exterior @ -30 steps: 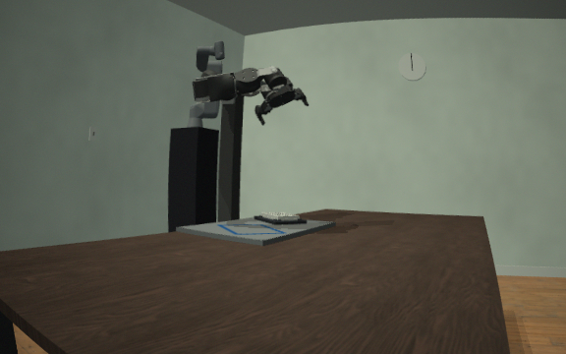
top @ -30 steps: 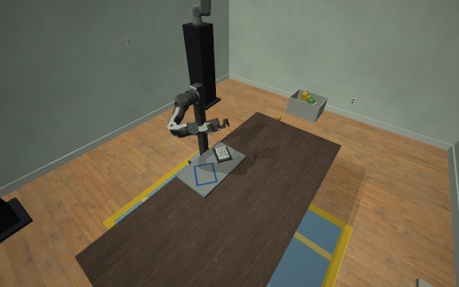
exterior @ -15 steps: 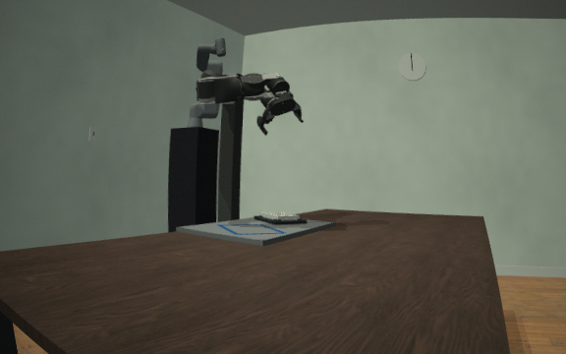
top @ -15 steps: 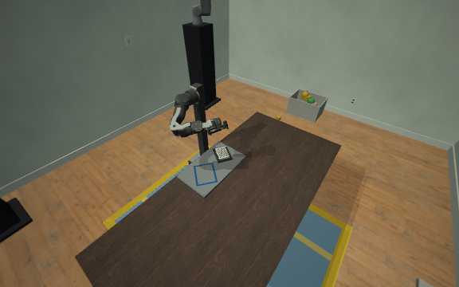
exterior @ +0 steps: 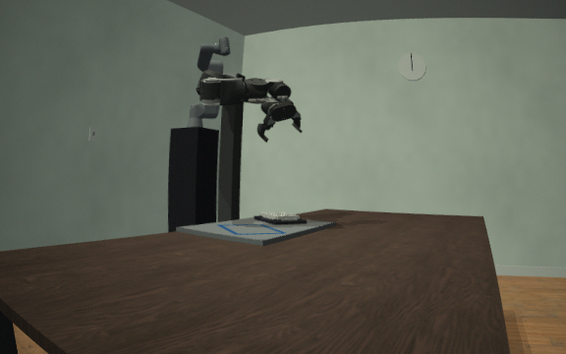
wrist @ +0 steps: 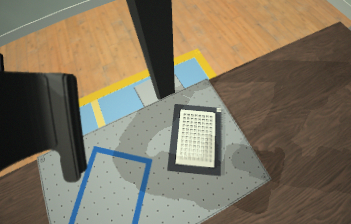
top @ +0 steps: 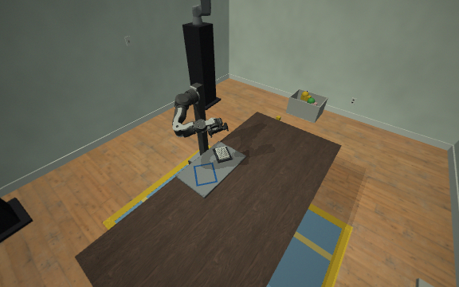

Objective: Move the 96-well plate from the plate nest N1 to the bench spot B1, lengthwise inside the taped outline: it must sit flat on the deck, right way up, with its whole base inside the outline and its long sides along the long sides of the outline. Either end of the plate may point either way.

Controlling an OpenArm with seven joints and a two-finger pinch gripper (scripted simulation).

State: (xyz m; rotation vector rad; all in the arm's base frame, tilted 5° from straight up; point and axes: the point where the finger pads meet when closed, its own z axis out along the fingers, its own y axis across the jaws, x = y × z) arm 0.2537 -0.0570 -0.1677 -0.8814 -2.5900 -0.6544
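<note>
The end effector [exterior: 279,131] hangs high above the worktop [exterior: 312,275], in the upper middle of the exterior view, its fingers [exterior: 262,133] spread fairly wide with nothing between them. Far below it, the white 96-well plate [wrist: 198,136] lies flat in the dark plate nest N1 [wrist: 174,150] on a grey dotted deck [wrist: 236,150], near the centre of the wrist view. The blue taped outline B1 [wrist: 143,187] lies at the lower left of that view, beside the nest and apart from it, with only deck showing inside it.
</note>
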